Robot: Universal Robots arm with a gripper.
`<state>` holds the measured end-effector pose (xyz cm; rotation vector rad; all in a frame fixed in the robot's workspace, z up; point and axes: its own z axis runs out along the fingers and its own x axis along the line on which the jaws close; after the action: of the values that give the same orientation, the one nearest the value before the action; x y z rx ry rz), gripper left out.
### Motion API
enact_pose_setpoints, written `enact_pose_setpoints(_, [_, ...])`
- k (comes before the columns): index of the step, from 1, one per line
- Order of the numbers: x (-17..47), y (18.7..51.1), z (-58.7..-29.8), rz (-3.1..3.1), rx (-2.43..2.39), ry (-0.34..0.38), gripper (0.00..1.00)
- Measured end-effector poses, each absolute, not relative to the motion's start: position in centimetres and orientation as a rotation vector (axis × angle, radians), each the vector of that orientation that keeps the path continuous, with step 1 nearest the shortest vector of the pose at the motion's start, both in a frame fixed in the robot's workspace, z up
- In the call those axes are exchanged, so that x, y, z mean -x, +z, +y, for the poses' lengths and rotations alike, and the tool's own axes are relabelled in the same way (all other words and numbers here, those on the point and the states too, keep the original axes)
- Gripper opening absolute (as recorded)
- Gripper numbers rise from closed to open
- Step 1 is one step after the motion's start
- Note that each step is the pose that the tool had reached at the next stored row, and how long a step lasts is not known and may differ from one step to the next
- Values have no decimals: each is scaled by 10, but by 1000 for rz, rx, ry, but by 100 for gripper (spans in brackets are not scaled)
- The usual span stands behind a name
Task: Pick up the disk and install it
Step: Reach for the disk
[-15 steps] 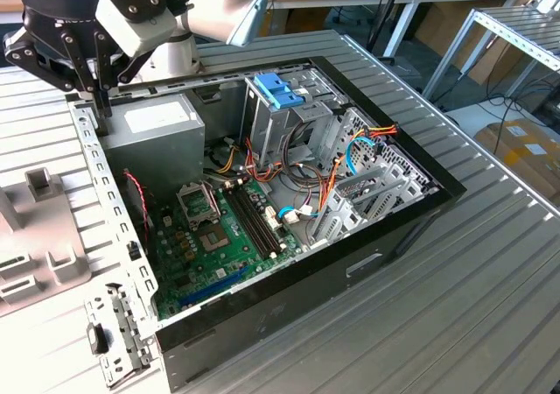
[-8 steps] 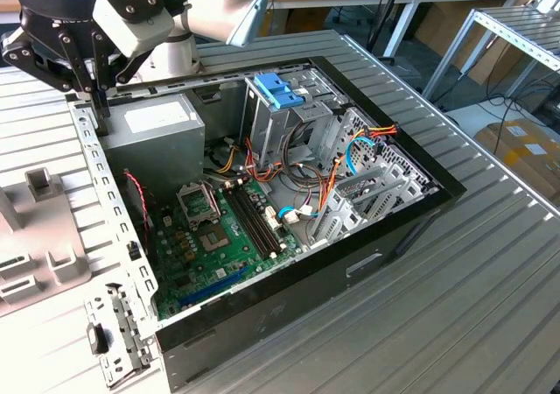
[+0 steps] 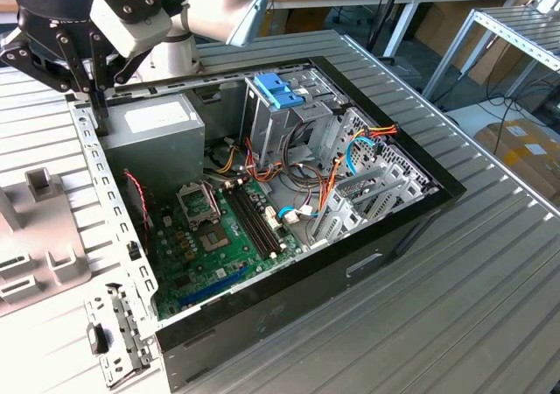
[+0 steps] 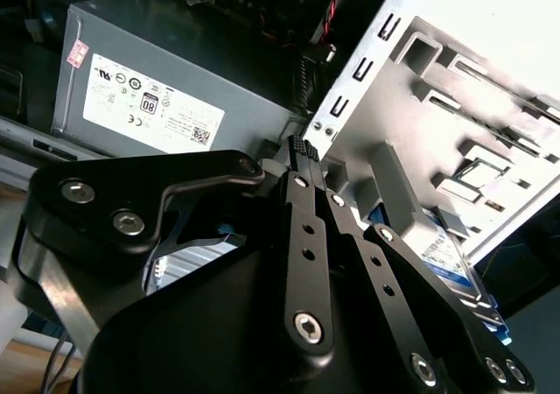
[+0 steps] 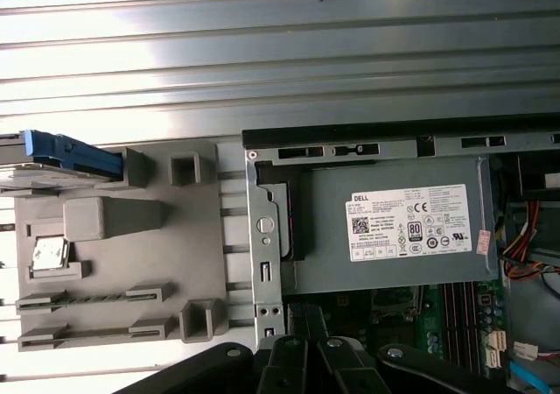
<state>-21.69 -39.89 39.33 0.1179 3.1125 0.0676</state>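
Gripper [image 4: 300, 149] looks closed, empty, by case [image 5: 262, 263] rear edge; should open wide, squaring onto disk [image 5: 74, 156] rails.

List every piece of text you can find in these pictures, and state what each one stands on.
White label on the grey power supply: "DELL", "80"; other fine print and marks, too small to quote reliably.
Pink sticker at a corner of the power supply: blurred, unreadable.
Print on the disk lying in the grey fixture: blurred, unreadable.
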Motion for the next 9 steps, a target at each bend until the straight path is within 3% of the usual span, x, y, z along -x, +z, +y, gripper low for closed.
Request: enact_pose_setpoints(9, [219,393,-399,3112,-118,68,11])
